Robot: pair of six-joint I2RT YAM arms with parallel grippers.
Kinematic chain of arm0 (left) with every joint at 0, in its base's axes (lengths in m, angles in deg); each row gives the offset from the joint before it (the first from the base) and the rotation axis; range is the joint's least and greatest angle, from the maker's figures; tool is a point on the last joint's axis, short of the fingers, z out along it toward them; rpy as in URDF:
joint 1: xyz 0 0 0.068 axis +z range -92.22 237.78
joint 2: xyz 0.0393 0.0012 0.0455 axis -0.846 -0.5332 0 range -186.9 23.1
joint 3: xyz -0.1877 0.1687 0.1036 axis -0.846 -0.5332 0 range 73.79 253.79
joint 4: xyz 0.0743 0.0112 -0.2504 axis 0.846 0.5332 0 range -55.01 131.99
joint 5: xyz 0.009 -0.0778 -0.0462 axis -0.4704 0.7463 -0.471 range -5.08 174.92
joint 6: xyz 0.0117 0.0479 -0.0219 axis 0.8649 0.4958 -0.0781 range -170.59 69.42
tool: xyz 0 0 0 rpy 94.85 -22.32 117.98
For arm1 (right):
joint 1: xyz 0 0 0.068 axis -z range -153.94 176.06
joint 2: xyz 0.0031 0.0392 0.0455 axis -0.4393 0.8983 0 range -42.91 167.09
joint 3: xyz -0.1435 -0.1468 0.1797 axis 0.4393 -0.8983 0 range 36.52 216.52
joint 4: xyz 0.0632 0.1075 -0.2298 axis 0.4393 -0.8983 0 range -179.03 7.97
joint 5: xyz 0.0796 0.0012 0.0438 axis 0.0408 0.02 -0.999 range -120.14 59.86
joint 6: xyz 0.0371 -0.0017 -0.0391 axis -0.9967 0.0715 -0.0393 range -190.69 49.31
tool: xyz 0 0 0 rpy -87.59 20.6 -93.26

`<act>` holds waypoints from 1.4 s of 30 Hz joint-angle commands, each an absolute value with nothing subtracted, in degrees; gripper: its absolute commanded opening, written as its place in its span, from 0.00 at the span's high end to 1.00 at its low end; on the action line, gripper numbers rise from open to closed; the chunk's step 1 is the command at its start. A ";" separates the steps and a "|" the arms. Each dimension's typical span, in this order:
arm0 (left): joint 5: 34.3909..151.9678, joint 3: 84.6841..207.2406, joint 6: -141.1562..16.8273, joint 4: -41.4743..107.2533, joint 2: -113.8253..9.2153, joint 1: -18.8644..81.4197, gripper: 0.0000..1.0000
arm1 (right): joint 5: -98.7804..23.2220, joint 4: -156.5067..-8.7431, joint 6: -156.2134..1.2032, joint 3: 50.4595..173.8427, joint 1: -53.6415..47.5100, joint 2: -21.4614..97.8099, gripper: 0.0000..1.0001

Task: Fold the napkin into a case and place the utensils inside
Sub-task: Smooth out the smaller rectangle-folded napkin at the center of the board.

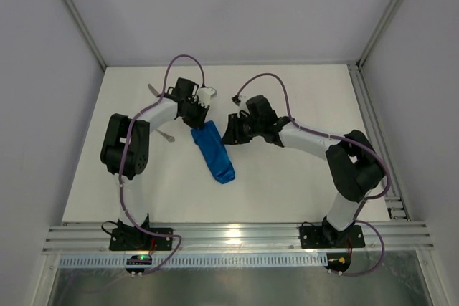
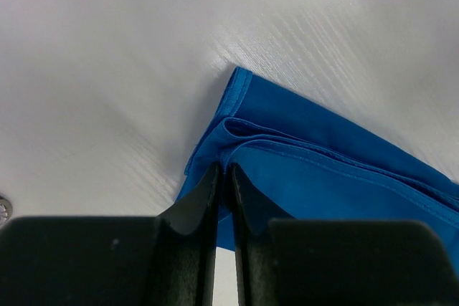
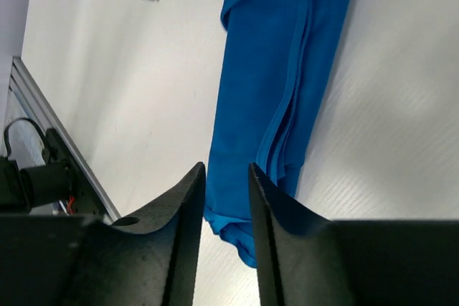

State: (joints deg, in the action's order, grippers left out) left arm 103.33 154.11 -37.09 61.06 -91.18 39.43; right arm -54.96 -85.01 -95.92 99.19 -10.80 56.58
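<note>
Top external: white table [image 1: 272, 191] between grey walls [image 1: 36, 105] holds blue case [image 1: 214, 152].

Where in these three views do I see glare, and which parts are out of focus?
Top view: sharp and evenly lit, only a glare spot on the metal rail. Left wrist view: the left pincer is dark and soft, the napkin sharp, the table shiny beside it. Right wrist view: the right pincer is blurred, the napkin clearer.
</note>
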 commanded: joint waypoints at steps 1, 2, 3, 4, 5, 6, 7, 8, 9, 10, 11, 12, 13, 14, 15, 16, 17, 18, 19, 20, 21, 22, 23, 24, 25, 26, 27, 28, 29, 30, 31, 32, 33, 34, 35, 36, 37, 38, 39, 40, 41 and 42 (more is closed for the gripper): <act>103.55 156.06 -38.63 62.24 -91.24 39.14 0.89 | -51.51 -81.52 -98.36 101.29 -8.31 58.07 0.63; 103.55 156.06 -38.63 62.33 -91.24 39.14 0.89 | -50.97 -79.07 -99.94 101.55 -7.87 59.30 0.62; 103.64 156.06 -38.63 62.33 -91.16 39.14 0.89 | -50.19 -76.69 -102.39 102.17 -7.26 62.27 0.62; 103.90 156.06 -38.72 62.41 -91.24 39.14 0.89 | -48.61 -75.97 -103.20 103.13 -7.16 63.86 0.61; 103.82 155.97 -38.72 62.50 -91.07 39.14 0.89 | -47.99 -75.70 -103.65 105.92 -7.16 65.62 0.61; 103.99 155.97 -38.81 62.59 -91.07 39.14 0.89 | -47.63 -75.70 -104.35 107.69 -7.07 67.47 0.61; 104.08 155.97 -38.89 62.68 -90.89 39.14 0.89 | -47.63 -75.44 -104.70 109.27 -7.07 71.05 0.61; 104.08 155.97 -38.90 62.77 -90.81 39.14 0.89 | -48.41 -75.09 -105.05 112.34 -7.07 72.74 0.60; 104.08 155.97 -38.98 62.85 -90.81 39.14 0.89 | -48.94 -74.56 -105.49 113.85 -7.16 74.32 0.60; 104.25 155.97 -38.90 62.94 -90.72 39.14 0.89 | -49.56 -74.73 -106.02 115.25 -7.07 77.30 0.60; 104.17 155.88 -38.90 63.03 -90.54 39.14 0.89 | -49.74 -75.26 -106.20 117.79 -7.16 78.55 0.60; 104.25 155.80 -38.90 62.94 -90.54 39.14 0.89 | -50.17 -75.61 -106.37 118.69 -7.16 79.69 0.60; 104.52 155.80 -38.90 63.29 -90.37 39.14 0.89 | -50.26 -75.70 -106.64 119.74 -7.16 81.44 0.60; 104.60 155.80 -38.98 63.38 -90.28 39.06 0.89 | -50.70 -75.44 -106.81 120.01 -7.16 82.07 0.61; 105.21 155.80 -39.07 63.47 -90.19 39.06 0.89 | -52.18 -75.26 -107.16 120.45 -7.07 82.86 0.65; 105.39 155.80 -39.16 63.64 -90.10 38.97 0.89 | -52.81 -75.26 -107.43 120.89 -7.16 83.56 0.68; 105.48 155.80 -39.33 63.73 -89.75 38.88 0.89 | -53.25 -75.17 -107.86 121.33 -7.16 84.61 0.71; 105.57 155.88 -39.42 63.73 -89.66 38.79 0.89 | -53.69 -75.35 -107.96 121.59 -7.34 85.06 0.78; 105.57 155.80 -39.42 63.73 -89.58 38.44 0.89 | -53.69 -75.44 -107.96 121.77 -7.42 85.41 0.82; 105.66 155.88 -39.34 63.82 -89.23 38.27 0.89 | -53.78 -75.44 -107.96 122.03 -7.60 85.94 0.85; 105.66 155.97 -39.42 63.91 -89.14 38.09 0.89 | -54.48 -75.26 -107.96 122.21 -7.77 86.12 0.90; 105.75 156.06 -39.42 63.91 -88.96 37.74 0.89 | -54.66 -75.26 -107.96 122.38 -7.78 86.20 0.92; 105.66 156.06 -39.42 64.08 -88.87 37.56 0.89 | -55.01 -75.09 -107.96 122.56 -8.04 86.29 0.94; 105.66 156.23 -39.60 64.09 -88.70 37.48 0.89 | -55.19 -75.09 -107.87 122.65 -8.21 86.38 0.95; 105.57 156.32 -39.60 64.09 -88.78 37.30 0.90 | -55.54 -75.09 -107.69 122.91 -8.48 86.38 0.96; 105.57 156.50 -39.60 64.09 -88.78 37.12 0.89 | -55.71 -75.09 -107.61 122.91 -8.57 86.21 0.96; 105.57 156.76 -39.69 64.26 -89.04 37.12 0.89 | -55.89 -75.09 -107.34 122.83 -8.83 85.94 0.96; 105.49 156.94 -39.77 64.17 -89.13 37.12 0.89 | -56.06 -75.17 -107.25 122.83 -9.01 85.68 0.96; 105.48 157.02 -39.86 64.26 -89.31 37.12 0.89 | -55.98 -75.00 -107.25 122.48 -9.09 85.42 0.96; 105.48 157.20 -39.95 64.43 -89.57 37.12 0.90 | -55.98 -74.91 -107.17 122.21 -9.18 85.24 0.96; 105.40 157.46 -40.04 64.44 -90.01 37.12 0.90 | -55.98 -74.91 -107.17 122.04 -9.27 84.72 0.96; 105.40 157.47 -40.12 64.44 -90.10 37.12 0.90 | -55.80 -74.91 -107.08 121.69 -9.36 84.45 0.96; 105.22 157.55 -40.56 64.26 -90.28 37.12 0.89 | -55.80 -75.08 -106.90 121.51 -9.36 84.19 0.96; 104.96 157.99 -40.74 64.26 -91.06 37.04 0.89 | -55.80 -75.26 -106.64 121.42 -9.36 83.75 0.93; 103.83 158.43 -40.74 64.70 -91.50 37.03 0.89 | -55.72 -75.70 -106.46 121.07 -9.27 83.40 0.86; 103.64 158.87 -40.83 65.05 -92.12 36.95 0.90 | -55.54 -75.96 -106.29 120.72 -9.27 82.96 0.82; 103.20 159.31 -40.83 65.75 -92.99 36.95 0.90 | -55.19 -76.49 -105.16 120.19 -9.27 81.65 0.78; 103.11 159.40 -40.83 65.93 -93.26 36.95 0.90 | -53.79 -77.97 -104.53 119.93 -9.27 80.85 0.68; 103.11 159.31 -40.74 66.10 -93.44 36.95 0.90 | -53.08 -78.77 -103.75 119.66 -9.27 80.06 0.65; 103.11 158.96 -40.83 65.93 -93.53 36.95 0.90 | -52.38 -79.47 -102.61 119.31 -9.10 78.57 0.62; 103.11 158.87 -40.83 65.84 -93.62 36.95 0.91 | -51.24 -80.70 -101.99 119.14 -9.10 77.86 0.60; 103.11 158.78 -40.74 65.84 -93.70 36.95 0.90 | -50.88 -81.23 -101.54 119.05 -9.10 77.33 0.56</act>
State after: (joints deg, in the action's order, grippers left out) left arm 102.92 157.76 -39.93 65.54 -92.45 37.33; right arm -53.14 -78.39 -104.93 119.43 -8.70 82.93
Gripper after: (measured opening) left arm 0.098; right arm 0.409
